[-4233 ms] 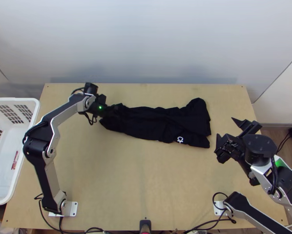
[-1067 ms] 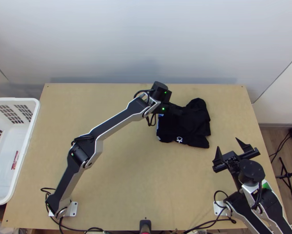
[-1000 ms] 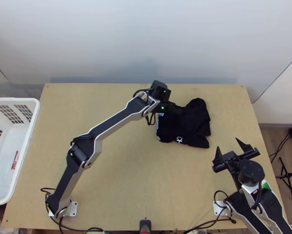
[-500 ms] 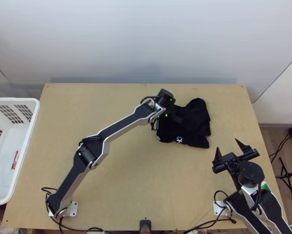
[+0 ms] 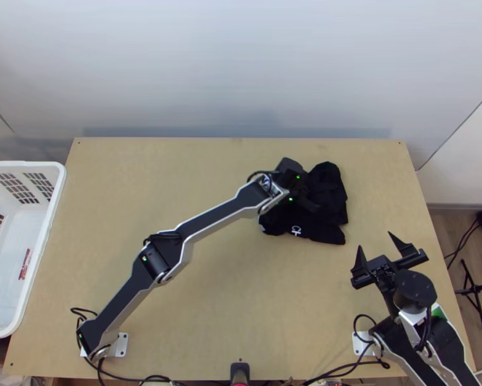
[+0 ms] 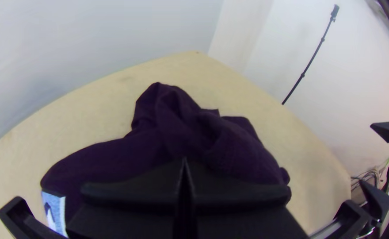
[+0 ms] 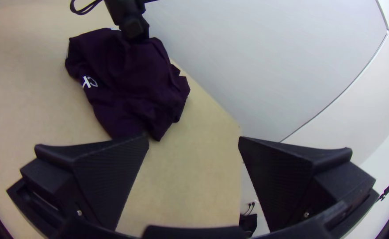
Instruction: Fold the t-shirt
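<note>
Bearing white lettering (image 5: 296, 230), the t-shirt (image 5: 329, 202) lies beneath closed left claw (image 5: 314, 207); right claw (image 5: 375, 240) gapes.

1. The dark T-shirt (image 7: 130, 84) lay on the wooden table (image 7: 190, 190), gathered into a rumpled heap, creases running across it.
2. White lettering (image 7: 89, 82) showed on the T-shirt, near one edge.
3. The left gripper (image 5: 313, 206) was over the T-shirt's far part; whether it touched the cloth could not be told.
4. The right gripper (image 5: 376, 242) stood on the T-shirt's near side, its fingers spread wide, nothing between them.
5. Past the T-shirt rose a pale wall (image 7: 269, 66).
</note>
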